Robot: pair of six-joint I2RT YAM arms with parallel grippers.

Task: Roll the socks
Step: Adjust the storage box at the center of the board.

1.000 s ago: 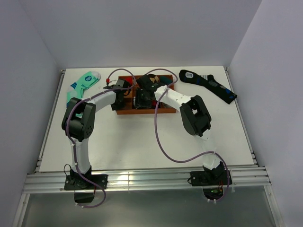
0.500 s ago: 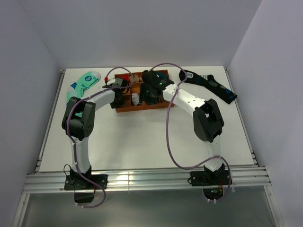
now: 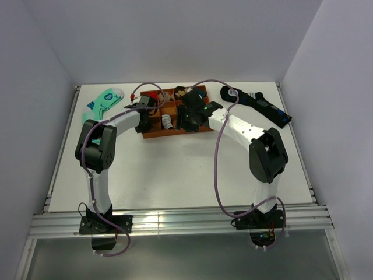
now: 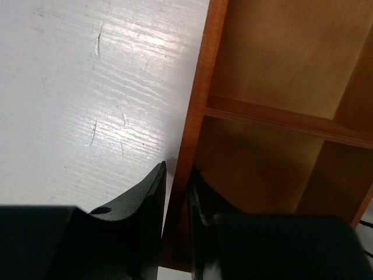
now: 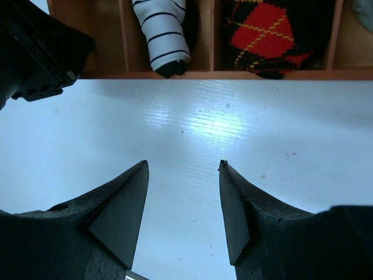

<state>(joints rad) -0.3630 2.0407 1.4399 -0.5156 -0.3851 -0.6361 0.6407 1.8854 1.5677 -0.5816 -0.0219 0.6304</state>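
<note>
The striped white sock (image 5: 165, 35) lies rolled in a compartment of the brown wooden tray (image 5: 204, 74), black end toward me; from above the sock (image 3: 167, 121) shows left of centre in the tray (image 3: 175, 133). My right gripper (image 5: 183, 164) is open and holds nothing. It hovers over bare table just in front of the tray's near wall, and from above this gripper (image 3: 189, 118) hangs over that wall. My left gripper (image 4: 178, 169) is shut on the tray's left wall (image 4: 201, 87), one finger outside and one inside; from above, the left gripper (image 3: 147, 112) is at the tray's left end.
A red and black argyle sock (image 5: 265, 35) fills the compartment right of the striped one. A mint green sock (image 3: 104, 102) lies at the back left of the table. A long black sock with blue patches (image 3: 256, 105) lies at the back right.
The right gripper has risen from inside the tray, uncovering the striped sock in its compartment. The right elbow swung right. The left jaws closed further on the wall.
</note>
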